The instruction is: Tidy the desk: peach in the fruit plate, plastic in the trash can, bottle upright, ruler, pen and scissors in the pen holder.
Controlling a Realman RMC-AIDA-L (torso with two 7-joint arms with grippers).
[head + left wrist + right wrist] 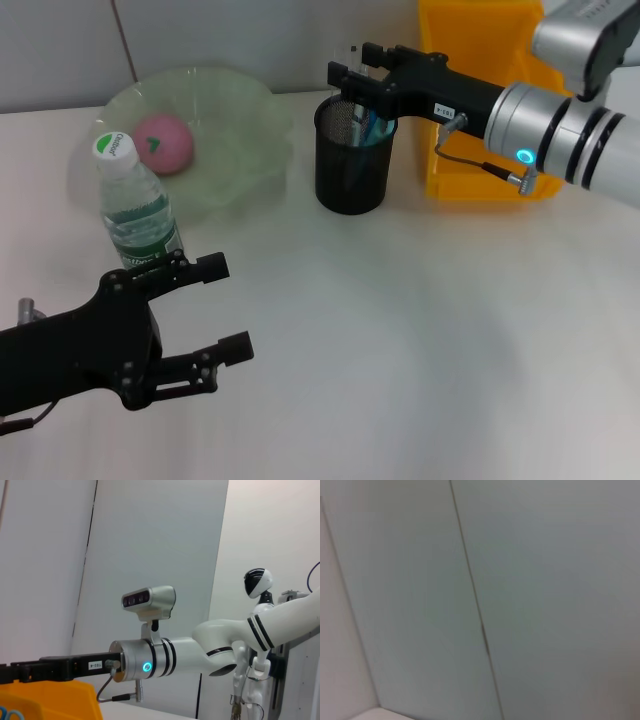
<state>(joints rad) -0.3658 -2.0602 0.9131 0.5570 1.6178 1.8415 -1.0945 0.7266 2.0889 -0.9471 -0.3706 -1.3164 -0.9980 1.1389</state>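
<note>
While the pen holder (pixel 352 165) stands beside the yellow trash can (pixel 478 150), the right gripper (pixel 347 84) hangs just over its rim; I cannot tell its grip. The left gripper (pixel 228 307), fingers apart, waits near the upright bottle (pixel 135 205).

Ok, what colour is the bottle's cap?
White with green print, on the bottle standing upright by the plate. Head view shows it best.

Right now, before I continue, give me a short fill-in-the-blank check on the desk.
1. The pink peach lies in the green ____.
2. The water bottle stands ____.
3. The right gripper is above the black mesh ____.
4. The left gripper is open and holds ____.

Missing words: fruit plate; upright; pen holder; nothing
</note>
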